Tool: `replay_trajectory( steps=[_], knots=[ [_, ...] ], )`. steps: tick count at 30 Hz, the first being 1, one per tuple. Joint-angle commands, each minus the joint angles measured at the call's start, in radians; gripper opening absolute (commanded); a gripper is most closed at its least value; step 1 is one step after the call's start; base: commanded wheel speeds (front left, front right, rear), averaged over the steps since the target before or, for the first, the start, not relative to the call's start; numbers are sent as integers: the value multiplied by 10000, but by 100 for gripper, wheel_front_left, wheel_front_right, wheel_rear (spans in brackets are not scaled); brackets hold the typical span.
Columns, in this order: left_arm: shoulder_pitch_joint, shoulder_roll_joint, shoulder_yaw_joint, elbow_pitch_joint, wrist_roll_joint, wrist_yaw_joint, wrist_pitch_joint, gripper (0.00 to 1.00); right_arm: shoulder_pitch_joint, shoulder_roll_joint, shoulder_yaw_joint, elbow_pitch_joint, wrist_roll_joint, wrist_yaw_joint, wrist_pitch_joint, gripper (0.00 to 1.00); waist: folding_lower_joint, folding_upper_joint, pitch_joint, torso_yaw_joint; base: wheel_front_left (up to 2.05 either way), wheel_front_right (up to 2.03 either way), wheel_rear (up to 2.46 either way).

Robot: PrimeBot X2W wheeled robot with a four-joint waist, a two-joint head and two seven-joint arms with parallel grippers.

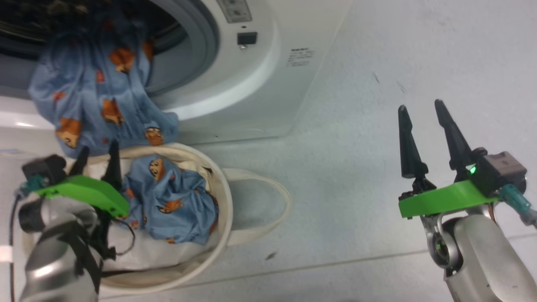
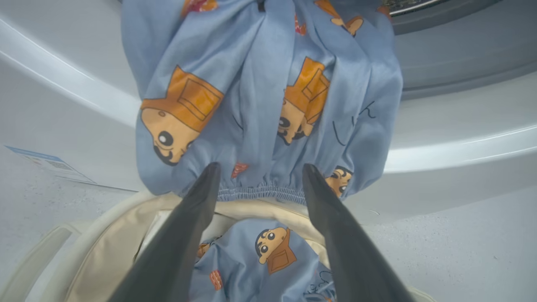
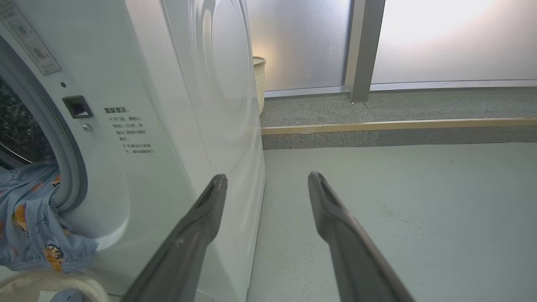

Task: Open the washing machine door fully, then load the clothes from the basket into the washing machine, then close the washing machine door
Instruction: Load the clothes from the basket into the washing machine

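The white washing machine stands at the upper left with its round opening uncovered; its door is out of view. One piece of the light blue printed clothes hangs out of the opening over the front lip, down toward the basket. A second garment lies bunched inside the cream basket on the floor. My left gripper hovers open over the basket's left side, its tips just below the hanging garment's elastic hem, holding nothing. My right gripper stands open and empty over bare floor to the right.
A looped strap handle of the basket lies on the pale floor to its right. In the right wrist view a woven bin stands behind the washer, beside frosted glass panels and a raised floor step.
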Motion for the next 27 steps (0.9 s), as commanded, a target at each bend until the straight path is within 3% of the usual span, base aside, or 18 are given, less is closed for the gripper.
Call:
replay_trajectory(
  steps=[1,21,22,23,27],
  knots=[
    [-311,569,265,80,0,-55,-120,100,-204,-36,65,-407,-114,73,-122,100,-3,0,501,-372,0,0,0],
    [-2144,1218,140,1192,516,66,-120,100,-368,198,-334,-863,-321,73,-122,100,-3,0,1719,-789,0,0,0],
    [-2225,1252,154,1207,522,77,-120,91,-376,210,-352,-881,-329,73,-122,100,-3,0,1750,-799,0,0,0],
    [-2279,1274,160,1227,534,87,-120,1,-385,223,-365,-897,-338,73,-122,100,-3,0,1776,-809,0,0,0],
    [-2386,1304,282,957,517,101,-120,0,-399,270,-406,-917,-363,73,-122,100,-3,0,1809,-782,0,0,0]
  ],
)
